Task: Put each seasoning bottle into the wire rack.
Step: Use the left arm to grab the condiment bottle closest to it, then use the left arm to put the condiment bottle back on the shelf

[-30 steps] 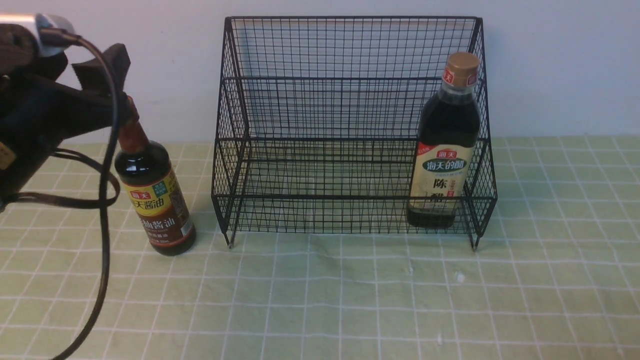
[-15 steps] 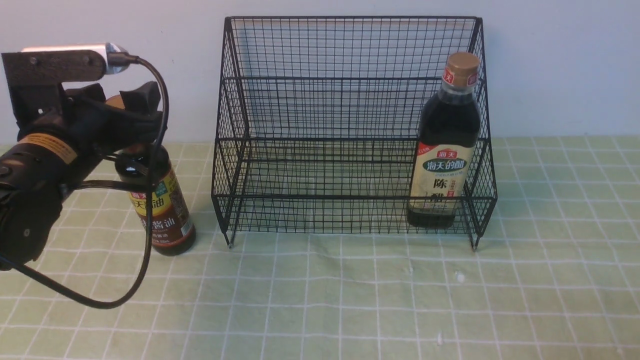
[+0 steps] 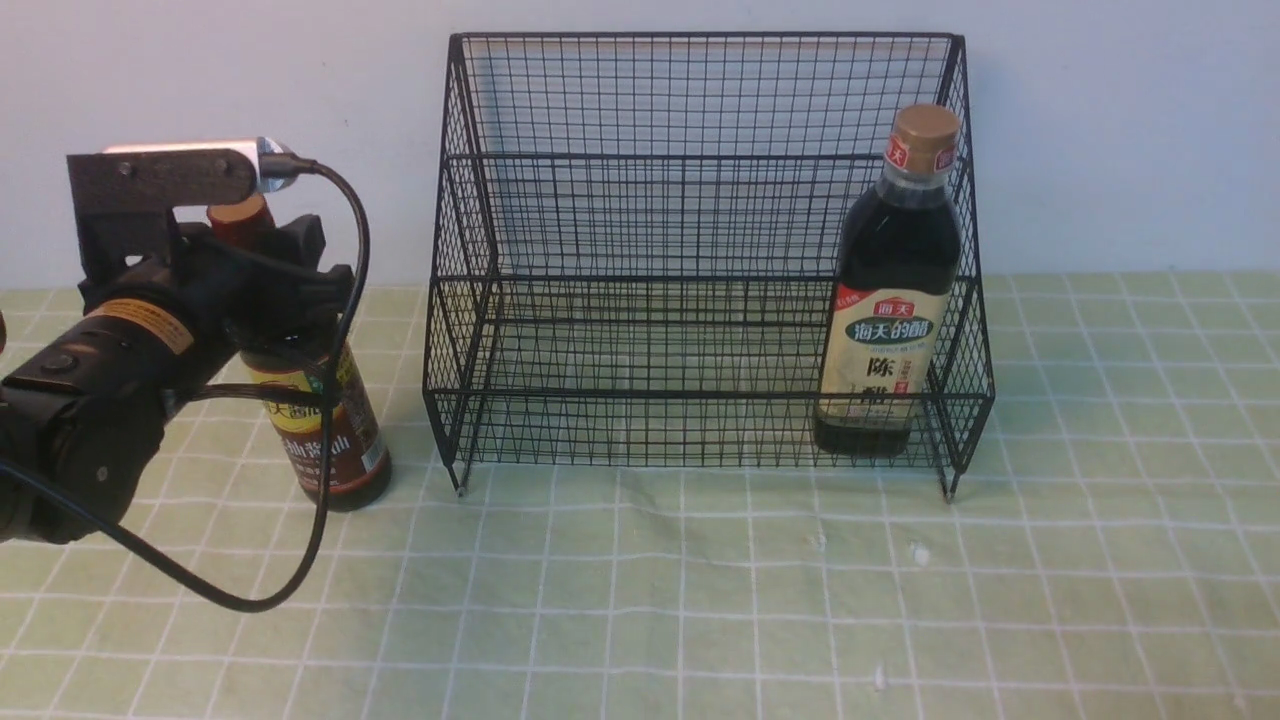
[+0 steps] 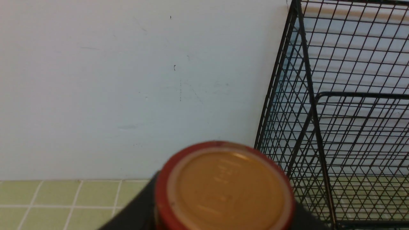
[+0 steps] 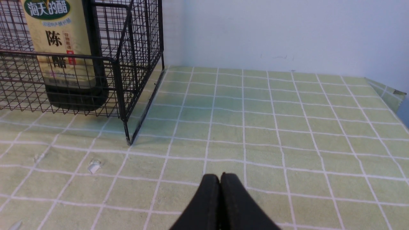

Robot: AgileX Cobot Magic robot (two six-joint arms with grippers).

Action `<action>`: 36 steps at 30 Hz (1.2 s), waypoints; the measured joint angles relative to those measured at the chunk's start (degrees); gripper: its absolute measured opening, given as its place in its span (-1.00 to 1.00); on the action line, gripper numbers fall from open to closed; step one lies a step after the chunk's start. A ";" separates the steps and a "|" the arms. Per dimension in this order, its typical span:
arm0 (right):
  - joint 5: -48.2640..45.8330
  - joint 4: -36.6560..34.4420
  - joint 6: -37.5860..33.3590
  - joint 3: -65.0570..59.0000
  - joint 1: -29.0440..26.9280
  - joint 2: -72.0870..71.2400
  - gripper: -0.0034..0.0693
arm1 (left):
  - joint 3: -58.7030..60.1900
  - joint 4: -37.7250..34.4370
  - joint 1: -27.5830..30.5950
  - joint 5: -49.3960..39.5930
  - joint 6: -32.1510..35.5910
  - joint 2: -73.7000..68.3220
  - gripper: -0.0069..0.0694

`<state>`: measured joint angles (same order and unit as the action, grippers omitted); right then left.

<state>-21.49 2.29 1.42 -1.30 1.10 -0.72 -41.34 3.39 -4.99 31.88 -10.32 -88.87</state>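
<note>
The long-necked bottle (image 3: pixel 322 440), with a red-brown cap (image 4: pixel 223 188) and yellow-brown label, stands on the cloth just left of the wire rack (image 3: pixel 700 160). My left gripper (image 3: pixel 290 285) is open and straddles its neck and shoulder, with the cap poking up above it. A dark finger (image 4: pixel 134 207) shows on each side of the cap. The taller bottle (image 3: pixel 890 330) with tan cap stands upright in the right end of the rack's lower tier, and also shows in the right wrist view (image 5: pixel 60 48). My right gripper (image 5: pixel 220 179) is shut and empty, low over the cloth to the right of the rack.
A green checked cloth (image 3: pixel 700 600) covers the table. A pale wall stands close behind the rack. The left arm's black cable (image 3: pixel 320 480) loops down in front of the long-necked bottle. The rack's left side (image 4: pixel 335 111) is close beside the left gripper. Small white flecks (image 5: pixel 94 166) lie on the cloth.
My left gripper has moved right and down over the long-necked bottle, so its cap now shows above the fingers. The bottle, rack and tall bottle have not moved.
</note>
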 joint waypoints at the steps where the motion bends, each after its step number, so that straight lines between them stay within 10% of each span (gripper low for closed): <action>1: 0.00 0.00 0.00 0.00 0.00 0.00 -0.95 | 0.00 0.62 0.00 -0.35 0.00 0.17 -0.15; 13: 0.00 0.00 0.00 0.00 0.00 0.00 -0.95 | -6.45 8.90 0.07 -19.73 -0.40 12.93 -0.15; 36: -0.02 0.00 0.00 0.00 0.00 0.00 -0.95 | -37.85 13.35 -14.88 -20.52 -11.50 1.03 -0.15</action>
<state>-21.51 2.29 1.42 -1.30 1.10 -0.72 -79.19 16.74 -19.87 11.36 -21.82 -87.85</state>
